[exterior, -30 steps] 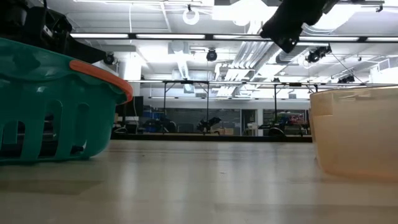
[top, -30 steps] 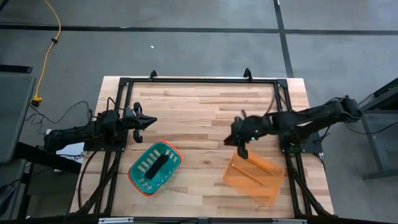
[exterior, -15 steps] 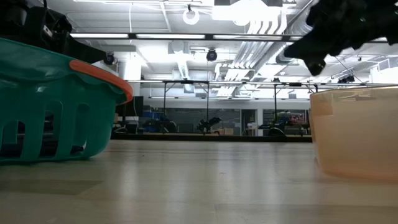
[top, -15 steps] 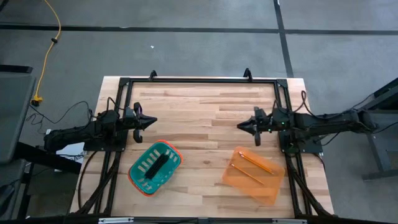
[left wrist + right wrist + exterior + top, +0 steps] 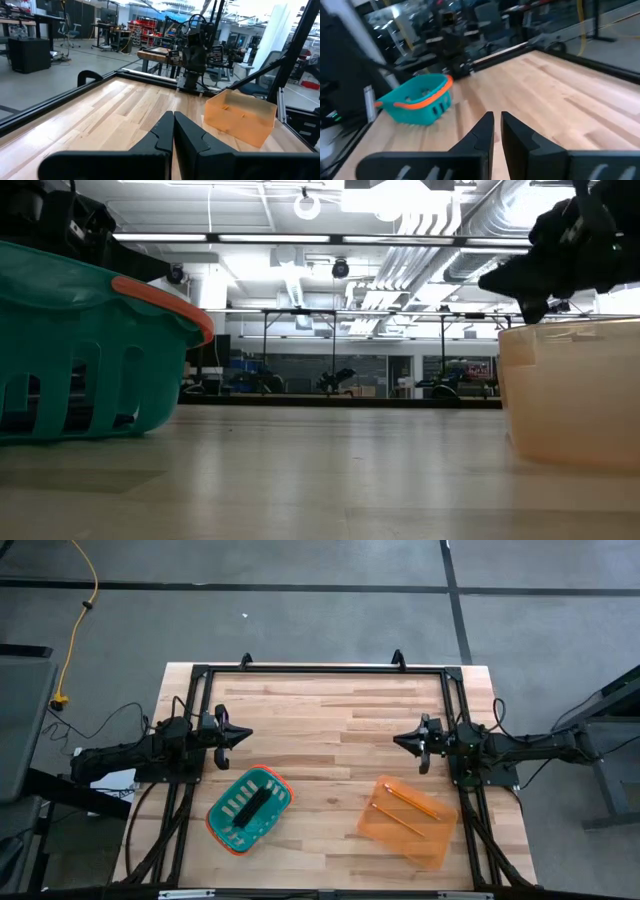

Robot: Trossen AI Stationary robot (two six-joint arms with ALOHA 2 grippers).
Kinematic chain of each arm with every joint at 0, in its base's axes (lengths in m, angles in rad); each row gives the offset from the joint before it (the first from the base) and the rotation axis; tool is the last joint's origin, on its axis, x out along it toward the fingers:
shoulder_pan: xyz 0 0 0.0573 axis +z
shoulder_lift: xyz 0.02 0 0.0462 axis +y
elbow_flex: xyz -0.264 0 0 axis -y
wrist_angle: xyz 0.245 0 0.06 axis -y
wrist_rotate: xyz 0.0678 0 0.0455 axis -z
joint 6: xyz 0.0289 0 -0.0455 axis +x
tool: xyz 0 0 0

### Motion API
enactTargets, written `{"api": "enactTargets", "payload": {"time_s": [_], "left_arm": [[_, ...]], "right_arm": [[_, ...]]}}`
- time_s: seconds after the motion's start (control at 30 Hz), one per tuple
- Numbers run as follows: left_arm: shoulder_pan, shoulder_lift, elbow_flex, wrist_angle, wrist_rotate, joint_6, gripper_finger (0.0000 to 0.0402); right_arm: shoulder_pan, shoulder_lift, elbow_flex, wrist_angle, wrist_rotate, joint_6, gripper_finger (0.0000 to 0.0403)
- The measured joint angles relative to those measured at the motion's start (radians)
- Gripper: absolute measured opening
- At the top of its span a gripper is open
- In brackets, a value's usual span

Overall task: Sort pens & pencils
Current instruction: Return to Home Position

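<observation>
The dark pens point(image 5: 252, 803) lie flat inside a teal basket point(image 5: 228, 830) near the table's left front. Orange pencils point(image 5: 409, 802) lie on the floor of a clear orange bin point(image 5: 432, 840) at the right front; I make out two. My left gripper point(image 5: 244, 734) hovers shut over the table's left side, behind the basket. My right gripper point(image 5: 398, 738) hovers over the right side, behind the bin, with its fingers all but together point(image 5: 497, 121). Neither holds anything.
A black metal frame point(image 5: 320, 670) runs along the table's far edge and down both sides. Bare wood point(image 5: 320, 740) lies between the two grippers. In the low view the basket point(image 5: 90, 340) and the bin point(image 5: 570, 390) stand at either side.
My right gripper has moved from above the orange bin, where it pointed down, and drawn back toward the table's right edge. It now lies level, pointing toward the table's left. The left arm has stayed still.
</observation>
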Motion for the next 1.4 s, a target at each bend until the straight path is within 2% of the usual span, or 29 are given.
{"api": "enactTargets", "payload": {"time_s": [0.17,0.4,1.4], "left_arm": [[0.000,0.000,0.000,0.000,0.000,0.000,0.0001],[0.000,0.000,0.000,0.000,0.000,0.000,0.0001],[0.000,0.000,0.000,0.000,0.000,0.000,0.0001]], "right_arm": [[-0.001,-0.088,-0.042,0.010,0.057,0.033,0.0025],[-0.001,-0.162,-0.052,-0.034,0.062,0.119,0.0025],[-0.001,-0.162,-0.051,-0.046,0.061,0.097,0.0025]]}}
